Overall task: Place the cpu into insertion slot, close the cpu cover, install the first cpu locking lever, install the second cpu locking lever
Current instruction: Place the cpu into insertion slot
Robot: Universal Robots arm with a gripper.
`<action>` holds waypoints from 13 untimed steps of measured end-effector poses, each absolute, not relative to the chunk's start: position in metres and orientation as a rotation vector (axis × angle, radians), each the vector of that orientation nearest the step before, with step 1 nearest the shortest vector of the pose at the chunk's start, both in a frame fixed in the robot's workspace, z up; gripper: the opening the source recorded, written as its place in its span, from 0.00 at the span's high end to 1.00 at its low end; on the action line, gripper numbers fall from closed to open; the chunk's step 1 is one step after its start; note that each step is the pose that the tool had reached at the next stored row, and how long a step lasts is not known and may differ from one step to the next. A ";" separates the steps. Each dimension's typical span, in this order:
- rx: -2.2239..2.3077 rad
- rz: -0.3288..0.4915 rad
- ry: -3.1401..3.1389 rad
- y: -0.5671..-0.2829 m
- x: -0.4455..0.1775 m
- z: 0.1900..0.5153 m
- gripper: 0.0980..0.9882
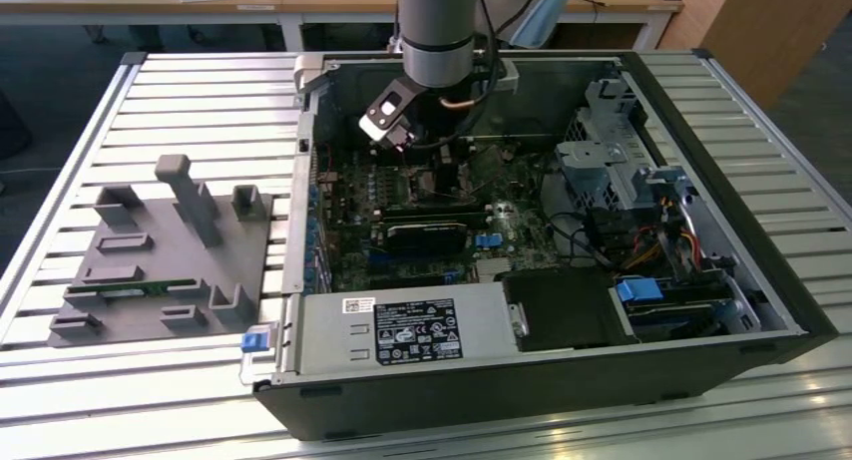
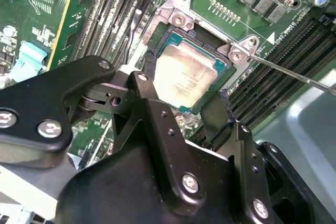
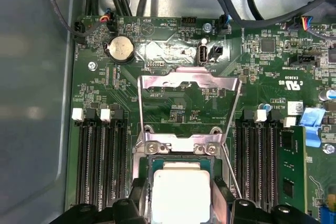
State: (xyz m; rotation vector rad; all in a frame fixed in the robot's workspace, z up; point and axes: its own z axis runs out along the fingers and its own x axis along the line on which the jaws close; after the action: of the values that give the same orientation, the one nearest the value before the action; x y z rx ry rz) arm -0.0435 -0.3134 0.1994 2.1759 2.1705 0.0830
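Observation:
The cpu [image 2: 184,74] is a pale square chip lying flat in the insertion slot [image 2: 176,18], within its silver rim. In both wrist views my gripper [image 2: 186,80] straddles the chip, its black fingers [image 2: 148,61] open around two opposite edges. The cpu [image 3: 181,190] sits just below the hinge screws. The cpu cover [image 3: 186,81], a silver frame with a window, is swung open away from the socket. A thin locking lever [image 2: 294,74] sticks out unlatched beside the socket. In the exterior view the gripper [image 1: 399,141] hangs inside the open computer case over the green motherboard [image 1: 399,230].
Long black memory slots [image 3: 100,166] flank the socket on both sides. Cables [image 3: 247,3] and a coin battery [image 3: 121,50] lie beyond the open cover. The case holds a power-supply box [image 1: 399,330] and drive cage [image 1: 626,171]. A grey fixture [image 1: 167,250] sits at the exterior view's left.

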 end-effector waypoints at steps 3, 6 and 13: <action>2.177 0.081 2.171 -0.313 -0.043 0.205 0.42; 2.181 0.077 2.172 -0.313 -0.043 0.208 0.42; 2.189 0.069 2.176 -0.319 -0.043 0.209 0.64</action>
State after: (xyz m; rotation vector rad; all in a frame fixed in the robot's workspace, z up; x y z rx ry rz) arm -0.0430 -0.3189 0.2089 2.1886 2.1760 0.0691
